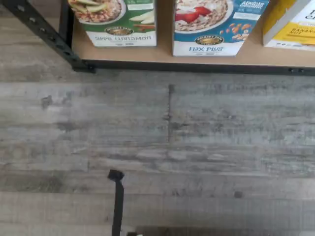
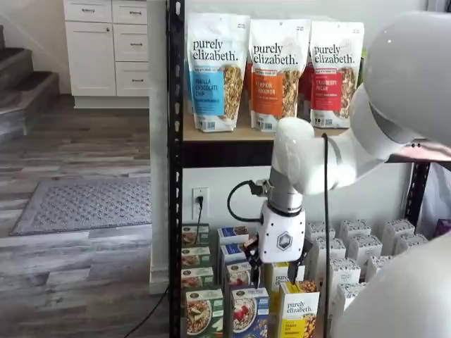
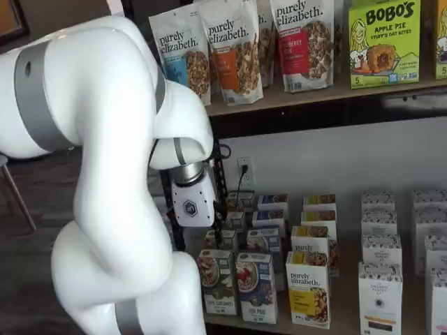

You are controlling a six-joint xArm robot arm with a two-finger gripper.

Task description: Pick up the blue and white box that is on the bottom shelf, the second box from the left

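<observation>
My gripper [image 2: 280,259] hangs over the floor in front of the shelf, and going by how wide it's set, it's open with nothing in it. The blue and white box [image 3: 256,286] stands upright on the bottom shelf [image 3: 349,314], between the green-fronted box [image 3: 216,281] and the yellow purely elizabeth box [image 3: 309,289].

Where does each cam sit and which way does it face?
Wrist view: on the arm's wrist, looking down at the grey plank floor and the bottom shelf edge; no end effector visible.
Shelf view: fixed in front, facing the rack; white end effector body and arm in front of the boxes.
Shelf view: fixed, at an angle; the arm fills its left side, end effector body in front of the boxes.
Shared: all three show the blue and white box.
</observation>
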